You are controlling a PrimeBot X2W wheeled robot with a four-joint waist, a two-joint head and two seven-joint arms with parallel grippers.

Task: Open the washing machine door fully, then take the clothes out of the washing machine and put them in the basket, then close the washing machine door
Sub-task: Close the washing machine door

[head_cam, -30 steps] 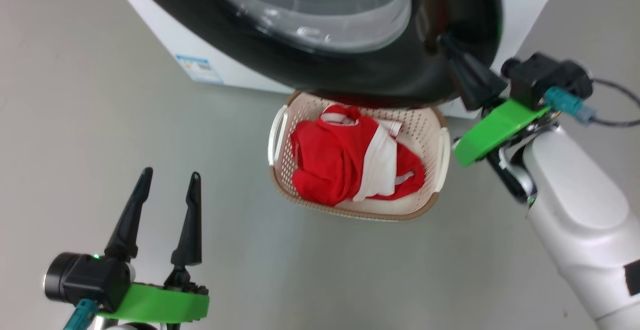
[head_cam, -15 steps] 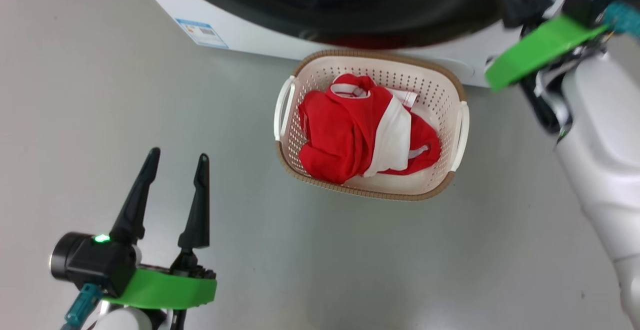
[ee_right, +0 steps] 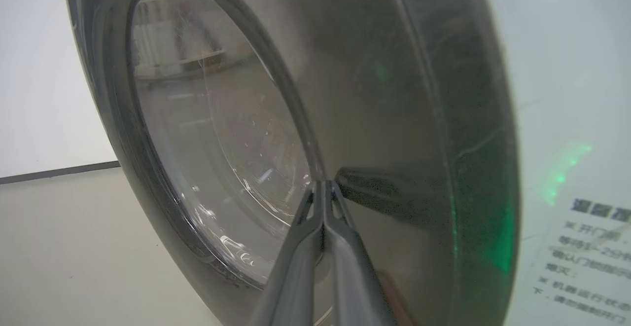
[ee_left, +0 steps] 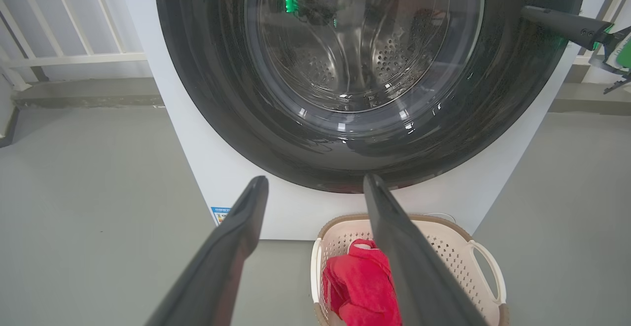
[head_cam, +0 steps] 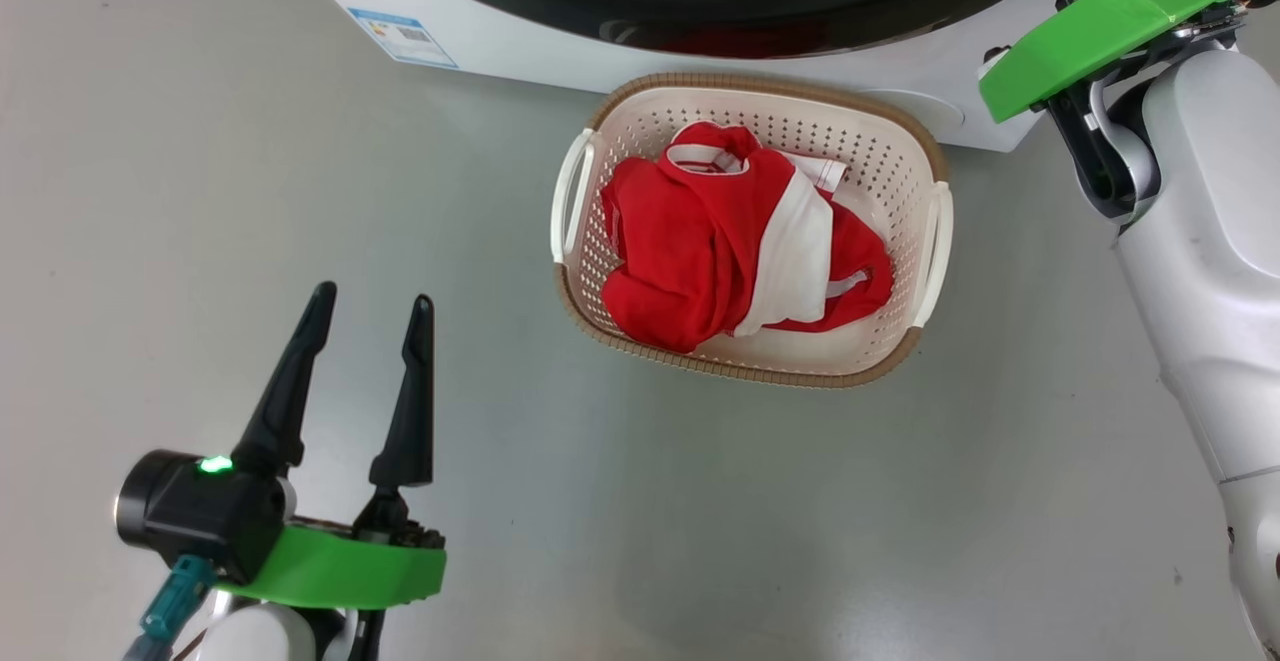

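**Door swung in against the machine, basket uncovered**

Our right gripper point(ee_right: 323, 187) has its two fingers pressed together with nothing between them, tips touching the glossy black rim of the door point(ee_right: 404, 119) just beside the edge of the glass. In the left wrist view one of its dark fingers point(ee_left: 562, 22) lies against that rim at the upper right. A second ago the door hung out over the far side of the basket, with this gripper at its edge. Now the door point(ee_left: 207, 94) lies flat to the front of the washing machine point(ee_left: 305, 212), as far as we can tell, and no longer overhangs the basket.

Our left gripper point(head_cam: 372, 299) is spread and empty, as it was before, above the grey floor point(head_cam: 700, 521) and well apart from the basket, on its left.

The basket point(head_cam: 740, 373) stands just in front of the machine, below the door, its whole brown rim now showing. The clothes point(head_cam: 700, 251) lie in it, red with a white panel, heaped as before. In the left wrist view, our own finger point(ee_left: 414, 262) covers part of the basket and clothes.

A blue sticker point(head_cam: 403, 37) sits low on the machine's front, a printed notice point(ee_right: 586, 247) beside the door, and a white railing point(ee_left: 59, 45) stands behind the machine.
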